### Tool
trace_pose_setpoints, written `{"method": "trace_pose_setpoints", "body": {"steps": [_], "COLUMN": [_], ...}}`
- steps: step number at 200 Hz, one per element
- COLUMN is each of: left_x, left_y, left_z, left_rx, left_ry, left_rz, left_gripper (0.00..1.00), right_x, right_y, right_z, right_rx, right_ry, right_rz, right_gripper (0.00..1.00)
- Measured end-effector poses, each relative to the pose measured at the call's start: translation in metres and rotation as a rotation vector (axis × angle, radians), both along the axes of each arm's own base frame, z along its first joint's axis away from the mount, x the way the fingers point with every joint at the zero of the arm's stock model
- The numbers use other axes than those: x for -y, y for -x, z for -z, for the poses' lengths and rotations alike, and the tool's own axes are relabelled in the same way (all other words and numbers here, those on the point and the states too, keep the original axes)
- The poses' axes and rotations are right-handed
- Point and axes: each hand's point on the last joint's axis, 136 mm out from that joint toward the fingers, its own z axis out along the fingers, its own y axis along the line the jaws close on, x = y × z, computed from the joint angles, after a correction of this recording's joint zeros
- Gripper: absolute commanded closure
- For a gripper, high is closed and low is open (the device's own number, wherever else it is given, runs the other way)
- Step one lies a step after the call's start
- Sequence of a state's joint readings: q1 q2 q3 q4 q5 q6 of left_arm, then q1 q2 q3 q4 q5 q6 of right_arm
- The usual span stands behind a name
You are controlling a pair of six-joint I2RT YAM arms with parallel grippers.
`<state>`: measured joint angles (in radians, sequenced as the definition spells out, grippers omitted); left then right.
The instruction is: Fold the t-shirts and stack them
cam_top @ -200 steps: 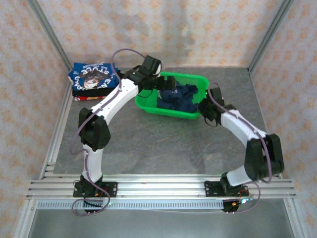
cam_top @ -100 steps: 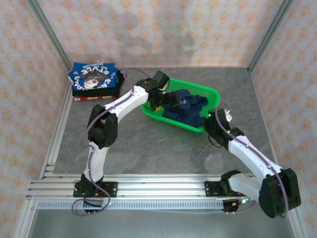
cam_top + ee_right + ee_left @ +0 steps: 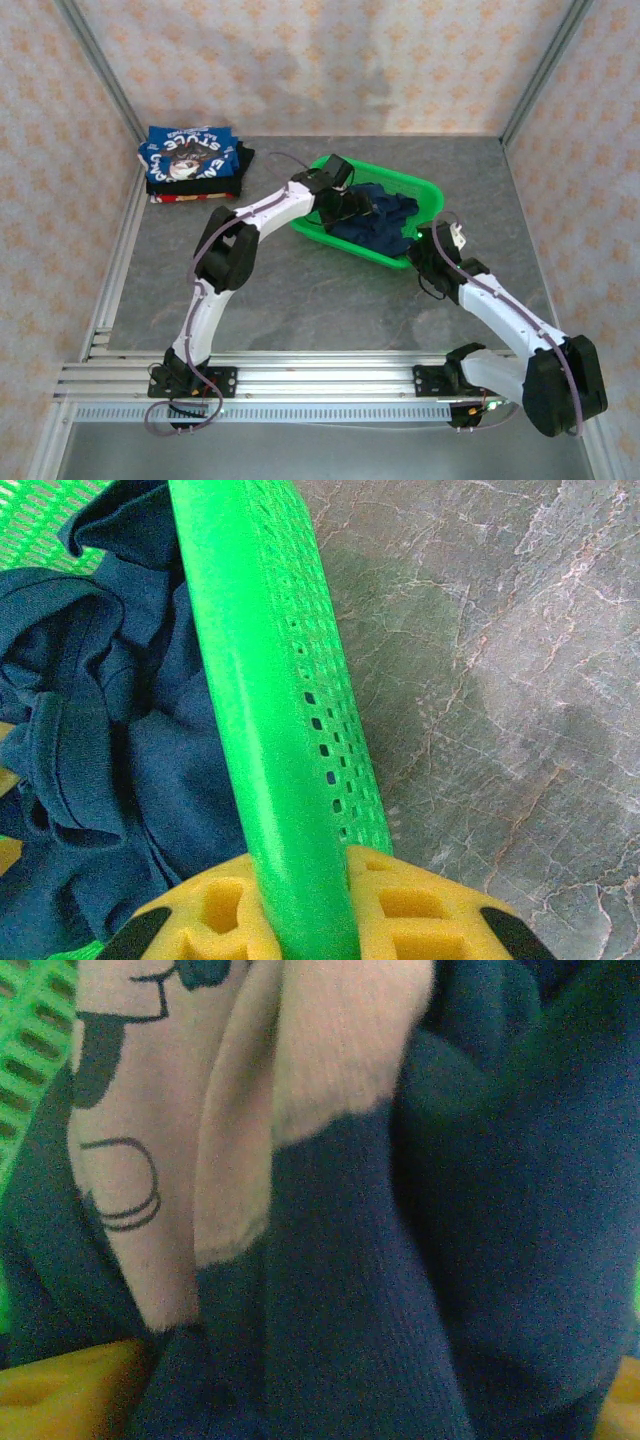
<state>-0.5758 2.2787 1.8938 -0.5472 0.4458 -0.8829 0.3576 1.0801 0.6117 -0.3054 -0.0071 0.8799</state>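
Top external view, upper left: a stack of folded t-shirts [image 3: 190, 165] lies in the far left corner of the grey table [image 3: 330, 300]. A blue tee with white lettering is on top, with black and red edges showing beneath it.

Centre: the green mesh basket [image 3: 345, 247] stands skewed on the table, well apart from the stack. A crumpled navy t-shirt [image 3: 385, 222] lies inside it. The left gripper [image 3: 352, 207] is lowered into the basket over this cloth. In the left wrist view its yellow pads [image 3: 60, 1390] sit at the bottom corners of the frame, wide apart. Navy fabric and a pale printed patch [image 3: 150, 1160] are bunched between them. Whether the pads press the cloth cannot be told.

Right of centre: the right gripper [image 3: 428, 250] is clamped on the basket's right rim, one yellow pad [image 3: 215, 905] on each side of the wall.
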Motion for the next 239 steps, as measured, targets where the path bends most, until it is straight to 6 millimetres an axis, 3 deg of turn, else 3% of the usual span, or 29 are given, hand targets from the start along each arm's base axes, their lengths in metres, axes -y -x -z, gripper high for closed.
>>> {"method": "trace_pose_setpoints", "body": {"steps": [25,60,87,100,114,140,150,166,182,195,206,223,239], "left_x": [0.007,0.017,0.011,-0.002,-0.023,-0.079,-0.102,-0.123,-0.133,-0.138,-0.140,-0.145,-0.147], "left_y": [-0.011,-0.030,-0.039,-0.045,-0.050,-0.046,-0.036,-0.007,0.029,0.050,0.059,0.059,0.047], "left_z": [0.001,-0.022,-0.060,-0.095,-0.148,-0.278,-0.338,-0.415,-0.462,-0.474,-0.469,-0.430,-0.375], "left_rx": [0.007,0.071,0.143,0.203,0.293,0.532,0.655,0.822,0.924,0.952,0.946,0.868,0.753], "left_ry": [0.015,0.053,0.078,0.097,0.129,0.204,0.229,0.271,0.302,0.298,0.283,0.231,0.165], "left_rz": [-0.014,-0.014,-0.026,-0.050,-0.084,-0.167,-0.192,-0.200,-0.177,-0.159,-0.146,-0.141,-0.145], "left_gripper": [1.00,1.00,1.00,1.00,1.00,1.00,1.00,1.00,1.00,1.00,1.00,1.00,1.00], "right_x": [0.000,0.000,0.005,0.011,0.023,0.056,0.069,0.089,0.105,0.116,0.125,0.139,0.149], "right_y": [-0.001,-0.004,-0.004,-0.004,-0.005,-0.010,-0.012,-0.017,-0.028,-0.037,-0.044,-0.054,-0.061], "right_z": [0.001,0.002,0.001,0.001,0.002,0.005,0.008,0.009,0.007,0.005,0.004,0.004,0.004], "right_rx": [0.002,0.005,0.010,0.011,0.012,0.008,0.003,0.003,0.009,0.017,0.022,0.032,0.040], "right_ry": [-0.008,-0.016,-0.013,-0.010,-0.018,-0.037,-0.040,-0.043,-0.048,-0.050,-0.051,-0.056,-0.059], "right_rz": [0.008,0.027,0.070,0.112,0.184,0.351,0.417,0.520,0.611,0.678,0.733,0.818,0.885], "right_gripper": [1.00,1.00,1.00,1.00,1.00,1.00,1.00,1.00,1.00,1.00,1.00,1.00,1.00]}}
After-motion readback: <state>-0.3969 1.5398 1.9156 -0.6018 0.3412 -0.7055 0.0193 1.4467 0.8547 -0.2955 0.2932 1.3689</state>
